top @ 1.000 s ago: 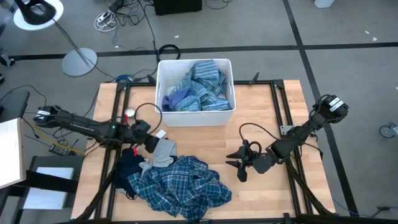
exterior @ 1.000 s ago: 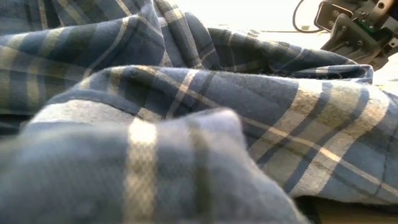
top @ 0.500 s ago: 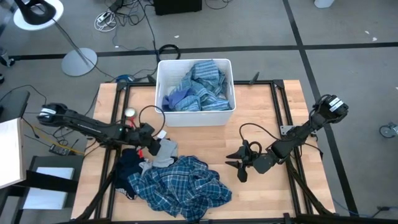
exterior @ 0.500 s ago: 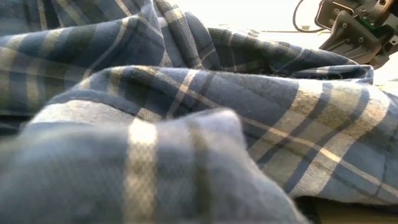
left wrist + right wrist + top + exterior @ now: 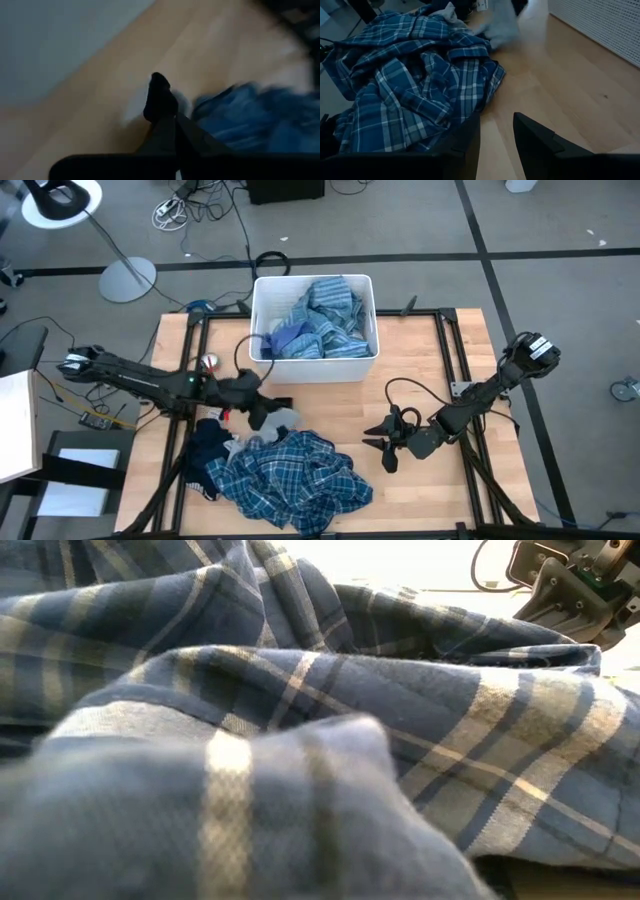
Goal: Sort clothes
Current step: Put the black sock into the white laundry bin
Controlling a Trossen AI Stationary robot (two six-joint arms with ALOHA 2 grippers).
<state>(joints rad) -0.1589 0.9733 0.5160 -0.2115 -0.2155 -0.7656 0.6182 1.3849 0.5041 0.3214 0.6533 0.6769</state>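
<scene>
My left gripper [image 5: 268, 406] is low over the table's left middle, shut at the grey garment [image 5: 283, 423], which hangs over the wood and over the far edge of the blue-and-white plaid shirt [image 5: 295, 475]. The grey garment shows blurred in the right wrist view [image 5: 502, 27]. A dark navy garment [image 5: 205, 448] lies left of the plaid shirt. Blue-grey striped clothes [image 5: 330, 320] fill the white bin [image 5: 313, 368]. My right gripper [image 5: 383, 448] is open and empty above the table, right of the plaid shirt [image 5: 410, 75]. My left gripper is shut on the grey garment at its left, far part [image 5: 270, 418], coming in low from the table's left. The gripper's own body hides the place of contact. The garment is lifted, hanging from the gripper.
The plaid shirt [image 5: 320, 720] fills the low view, with my right arm [image 5: 570, 590] behind it. A small red-and-white object [image 5: 210, 362] stands by the bin's left near corner. Bare wood lies between the bin and my right gripper.
My left gripper has gone up and a little to the right, over the wood. The grey garment has been lifted along with it, over the plaid shirt's far edge.
</scene>
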